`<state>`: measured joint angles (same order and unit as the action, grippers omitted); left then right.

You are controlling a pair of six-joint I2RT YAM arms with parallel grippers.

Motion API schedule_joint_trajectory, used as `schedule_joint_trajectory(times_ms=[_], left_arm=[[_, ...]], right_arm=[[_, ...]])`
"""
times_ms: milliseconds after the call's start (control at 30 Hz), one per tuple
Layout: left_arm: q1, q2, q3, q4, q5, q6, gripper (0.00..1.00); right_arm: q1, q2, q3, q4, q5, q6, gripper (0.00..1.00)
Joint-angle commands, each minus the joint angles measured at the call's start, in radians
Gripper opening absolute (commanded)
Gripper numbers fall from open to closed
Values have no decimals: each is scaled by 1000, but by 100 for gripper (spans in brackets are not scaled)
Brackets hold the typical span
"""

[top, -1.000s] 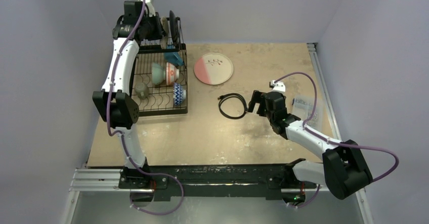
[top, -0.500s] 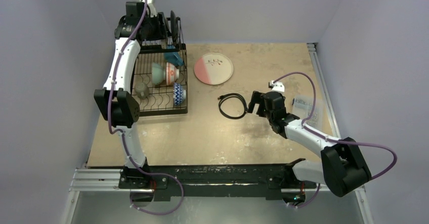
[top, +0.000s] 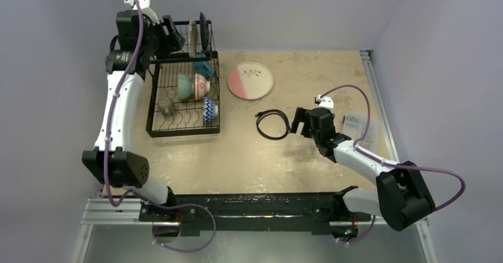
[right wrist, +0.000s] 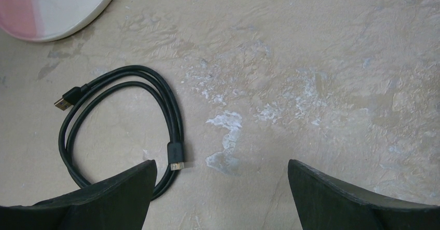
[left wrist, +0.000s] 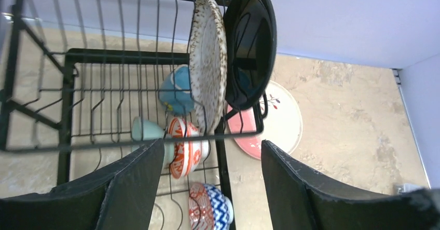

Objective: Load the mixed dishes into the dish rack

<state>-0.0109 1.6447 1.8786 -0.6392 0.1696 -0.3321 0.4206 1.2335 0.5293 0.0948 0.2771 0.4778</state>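
The black wire dish rack (top: 182, 133) stands at the far left. In its raised section the speckled grey plate (top: 193, 37) and the black plate (top: 203, 31) stand on edge; both show in the left wrist view, speckled (left wrist: 207, 64) and black (left wrist: 251, 43). Below lie the mint-green bowl (top: 184, 86), red-patterned bowl (top: 201, 86), blue-handled mug (top: 203, 68) and grey cup (top: 165, 105). The pink-and-white plate (top: 250, 80) lies flat on the table right of the rack. My left gripper (top: 171, 35) is open and empty, just left of the plates. My right gripper (top: 295, 120) is open and empty beside the cable.
A black coiled cable (top: 273, 124) lies mid-table, under my right gripper's left finger (right wrist: 78, 204). A clear plastic box (top: 360, 126) sits at the right. A blue-and-red patterned bowl (top: 209, 111) lies at the rack's front right corner. Walls close in behind and left of the rack.
My left arm has swung left and back from the rack's raised section, leaving the speckled plate standing there uncovered. The right arm has not moved.
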Motion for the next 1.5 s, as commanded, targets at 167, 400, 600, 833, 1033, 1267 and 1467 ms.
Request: schedule_joint_trajectory(times_ms=[167,400,600,833,1033,1267,1467], left_arm=[[8,-465,-466,302,52,-154,68],[-179,-597,-669,329,-48,10,66],[-326,-683,-827,405,-165,214,64],[-433,-675,-846,442,-55,220,63],[-454,-629,-827,446,41,217,63],[-452,-620,-823,459,65,248,64],[-452,-599,-827,487,155,233,70]], right_arm=[[4,-11,40,13,35,-7,99],[4,5,50,0,37,-4,99],[3,64,91,-36,33,-1,99],[2,186,238,-80,48,13,99],[3,386,533,-131,21,21,99],[2,693,878,-216,0,181,98],[3,941,1146,-338,35,267,93]])
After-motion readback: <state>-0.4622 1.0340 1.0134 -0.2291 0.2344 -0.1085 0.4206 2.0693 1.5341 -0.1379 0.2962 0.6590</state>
